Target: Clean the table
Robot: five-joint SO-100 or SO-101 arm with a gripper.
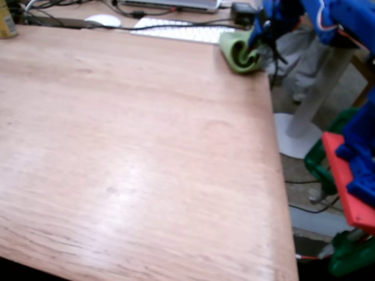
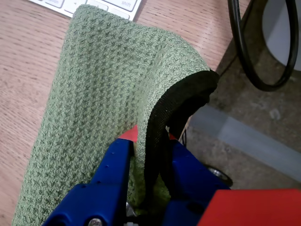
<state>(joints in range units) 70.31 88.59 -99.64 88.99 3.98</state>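
Observation:
The light-brown wooden table [image 1: 135, 146] fills the fixed view. At its far right corner lies a folded green cloth [image 1: 239, 51] with a black hem. My blue gripper [image 1: 258, 42] reaches down onto the cloth's right end there. In the wrist view the green waffle-weave cloth [image 2: 99, 103] lies on the wood, and my gripper [image 2: 150, 141] is shut on its black-edged fold, with one red-tipped blue finger on each side of the hem.
A white keyboard [image 1: 181, 30], a white mouse [image 1: 103, 21], cables and a laptop base [image 1: 170, 4] line the table's far edge. A yellow can [image 1: 7, 20] stands at the far left. Off the right edge are a white pedestal [image 1: 313, 99] and red and green parts [image 1: 348, 193].

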